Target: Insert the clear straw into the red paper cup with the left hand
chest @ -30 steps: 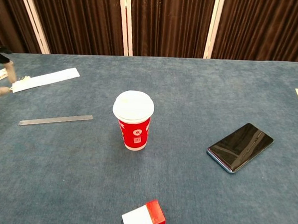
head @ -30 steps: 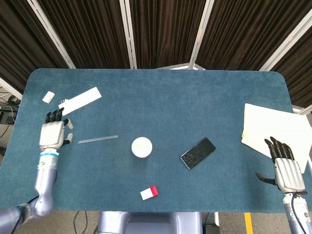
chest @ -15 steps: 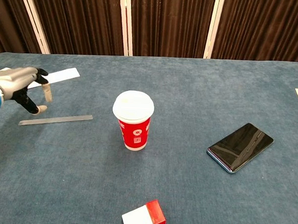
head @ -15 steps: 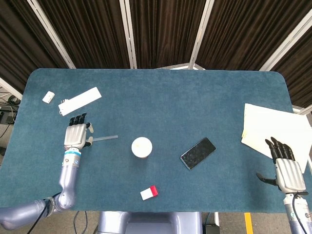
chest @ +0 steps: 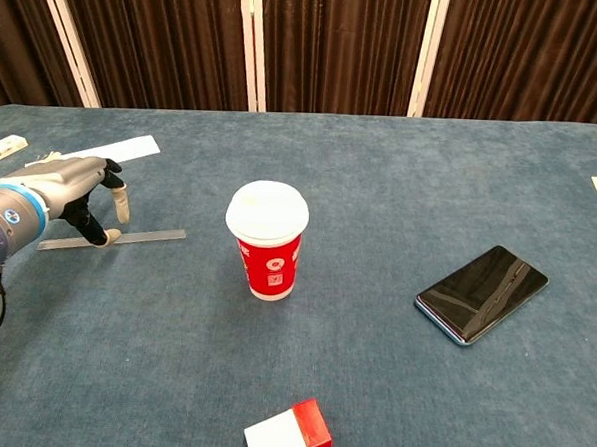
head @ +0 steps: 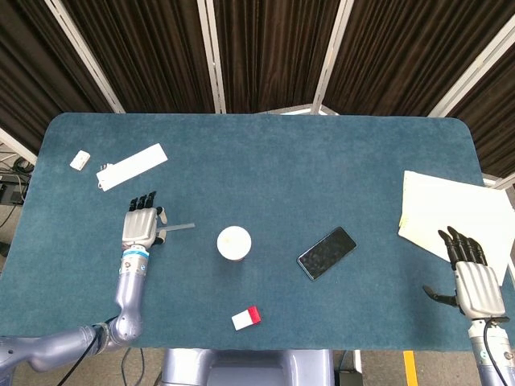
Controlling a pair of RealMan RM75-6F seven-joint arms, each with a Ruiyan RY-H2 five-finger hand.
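Table (head: 265, 153) of blue felt carries everything. Red paper cup (chest: 267, 254), white-lidded, stands upright at centre. Left hand (head: 142, 224) hovers at its nine o'clock, fingers spread, gripping nothing, over the clear straw (chest: 143, 237), which lies flat with its long axis pointing three o'clock toward the cup. Right hand (head: 471, 270) hovers open at four o'clock.
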